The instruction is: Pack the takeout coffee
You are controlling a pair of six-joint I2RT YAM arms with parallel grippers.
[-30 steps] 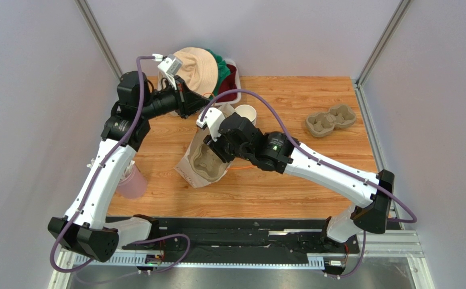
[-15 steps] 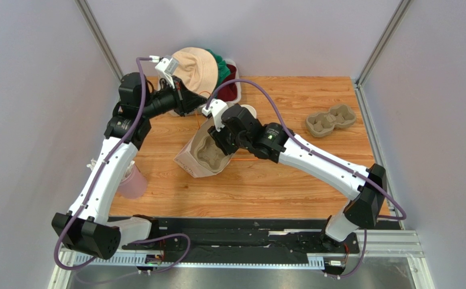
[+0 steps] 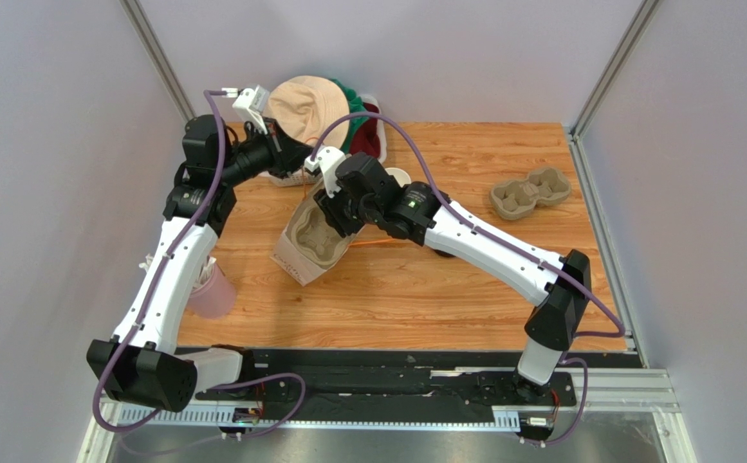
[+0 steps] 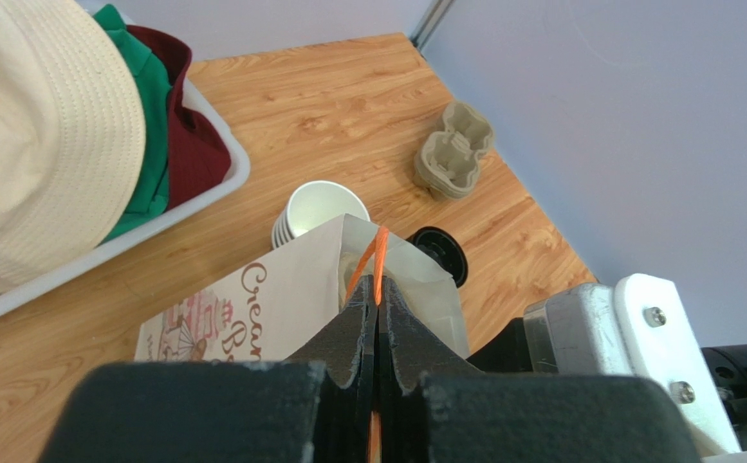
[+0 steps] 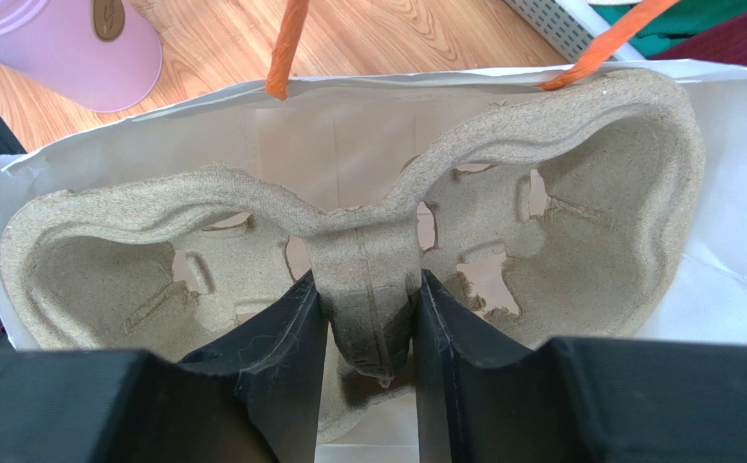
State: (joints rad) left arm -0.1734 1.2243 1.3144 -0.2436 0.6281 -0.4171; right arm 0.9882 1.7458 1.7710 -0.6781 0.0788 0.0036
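Here, paper cup point(image 4: 314, 205), white inside, uncovered, black lid point(image 4: 442, 253) nearby

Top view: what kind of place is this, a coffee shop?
More likely a robot practice booth than a shop. Plain walls box in one wooden table, two robot arms are bolted to its near edge, and the paper bag and cup tray look like practice props.

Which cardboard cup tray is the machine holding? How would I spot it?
Find the wooden table, then the white paper bag with orange handles at its middle. The pulp cup tray sits in that bag's mouth, its narrow middle pinched by the right pincer; the other tray lies alone, far right.
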